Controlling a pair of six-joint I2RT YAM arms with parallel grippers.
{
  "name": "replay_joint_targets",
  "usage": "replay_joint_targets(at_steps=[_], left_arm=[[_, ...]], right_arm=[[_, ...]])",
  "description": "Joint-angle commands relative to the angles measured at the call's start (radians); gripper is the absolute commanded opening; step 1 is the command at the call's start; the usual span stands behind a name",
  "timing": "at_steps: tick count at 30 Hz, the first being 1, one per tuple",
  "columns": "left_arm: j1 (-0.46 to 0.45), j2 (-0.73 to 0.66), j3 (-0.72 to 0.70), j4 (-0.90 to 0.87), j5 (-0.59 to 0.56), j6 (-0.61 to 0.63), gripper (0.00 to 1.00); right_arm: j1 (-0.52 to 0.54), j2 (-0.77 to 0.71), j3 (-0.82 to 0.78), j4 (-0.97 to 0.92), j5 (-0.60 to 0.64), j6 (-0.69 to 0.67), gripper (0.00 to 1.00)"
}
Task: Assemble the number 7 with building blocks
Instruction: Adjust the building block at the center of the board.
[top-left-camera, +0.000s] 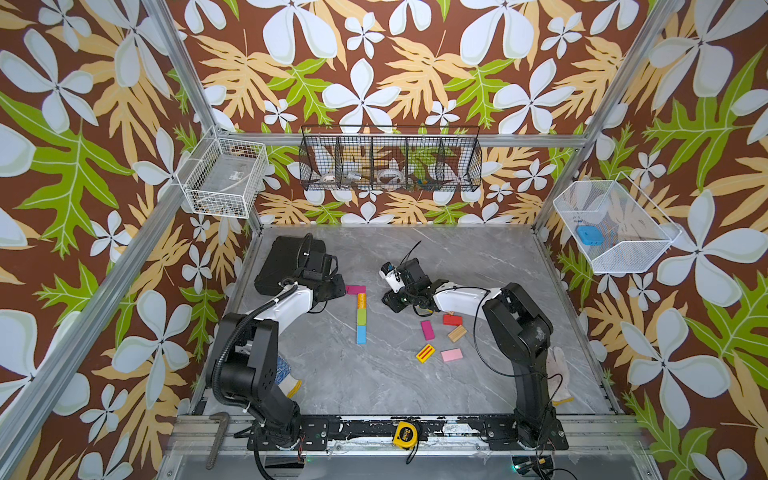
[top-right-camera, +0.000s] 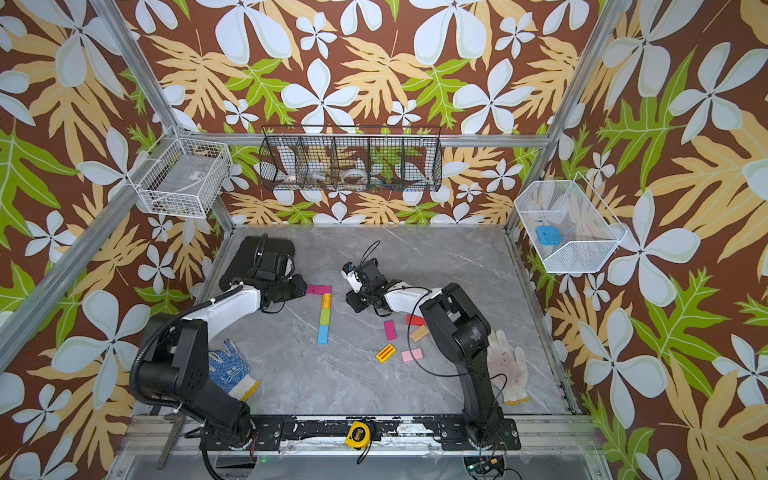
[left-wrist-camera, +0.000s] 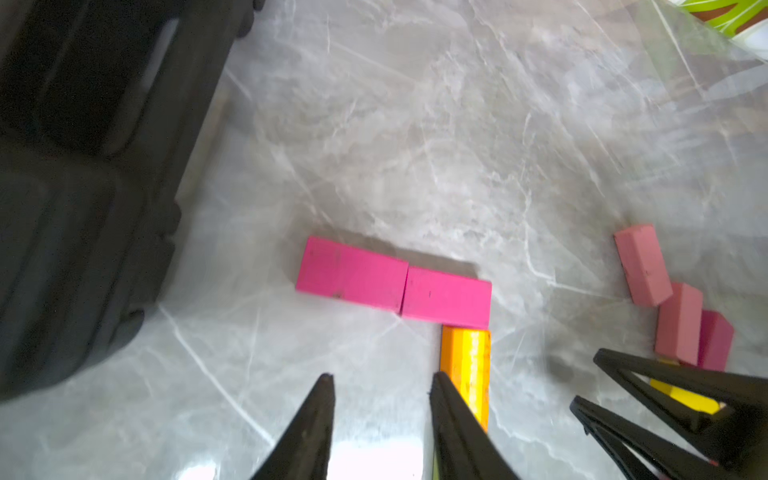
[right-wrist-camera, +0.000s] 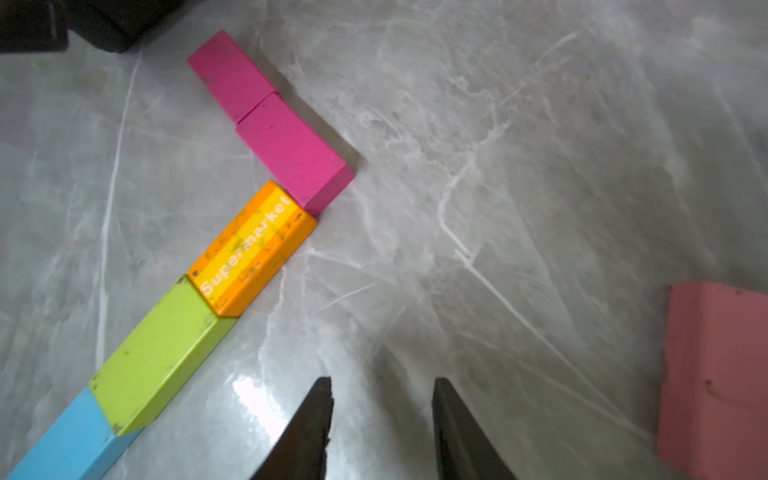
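The building blocks form a figure on the grey table: two magenta blocks (left-wrist-camera: 352, 274) (left-wrist-camera: 446, 297) lie end to end, and from their right end an orange block (right-wrist-camera: 249, 249), a green block (right-wrist-camera: 162, 353) and a blue block (right-wrist-camera: 62, 440) run down in a line (top-left-camera: 361, 316). My left gripper (left-wrist-camera: 382, 378) is open and empty just left of the orange block. My right gripper (right-wrist-camera: 384, 380) is open and empty to the right of the line (top-left-camera: 388, 300). Loose red (top-left-camera: 452, 319), magenta (top-left-camera: 427, 330), wood (top-left-camera: 456, 333), yellow (top-left-camera: 426, 353) and pink (top-left-camera: 451, 354) blocks lie under the right arm.
A black case (top-left-camera: 286, 266) sits at the back left, close behind my left wrist. A dotted blue glove (top-right-camera: 228, 368) lies by the left arm and a white glove (top-right-camera: 509, 370) by the right arm. A yellow tape measure (top-left-camera: 406, 434) rests on the front rail. Wire baskets (top-left-camera: 388, 162) hang on the walls.
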Motion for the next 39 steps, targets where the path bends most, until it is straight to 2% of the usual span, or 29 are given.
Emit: replay_joint_targets(at_steps=[1, 4, 15, 18, 23, 24, 25, 27, 33, 39], left_arm=[[-0.002, -0.061, -0.080, 0.069, 0.039, -0.041, 0.50], [-0.004, -0.124, -0.168, 0.098, 0.058, -0.062, 0.59], [-0.009, -0.286, -0.349, 0.122, 0.076, -0.109, 0.79], [-0.010, -0.306, -0.372, 0.118, 0.060, -0.121, 0.81], [-0.009, -0.379, -0.396, 0.098, -0.019, -0.139, 0.93], [-0.009, -0.396, -0.398, 0.092, -0.038, -0.143, 0.95], [-0.009, -0.414, -0.401, 0.089, -0.053, -0.145, 0.97], [-0.009, -0.440, -0.402, 0.082, -0.071, -0.149, 1.00], [-0.008, -0.498, -0.411, 0.083, -0.090, -0.153, 1.00], [-0.009, -0.518, -0.390, 0.117, -0.082, -0.146, 1.00]], right_arm=[[0.015, -0.032, -0.035, 0.017, 0.014, 0.018, 0.47], [0.034, -0.068, -0.079, 0.022, 0.023, 0.032, 0.52], [0.129, -0.191, -0.259, 0.086, 0.016, 0.054, 0.64], [0.146, -0.217, -0.303, 0.128, -0.013, 0.058, 0.68], [0.176, -0.246, -0.379, 0.188, -0.064, 0.024, 0.77], [0.183, -0.249, -0.393, 0.195, -0.066, 0.016, 0.93], [0.189, -0.249, -0.404, 0.201, -0.071, 0.008, 1.00], [0.197, -0.251, -0.426, 0.215, -0.066, -0.001, 1.00], [0.197, -0.282, -0.458, 0.215, -0.021, 0.006, 1.00], [0.197, -0.277, -0.351, 0.097, 0.031, 0.004, 1.00]])
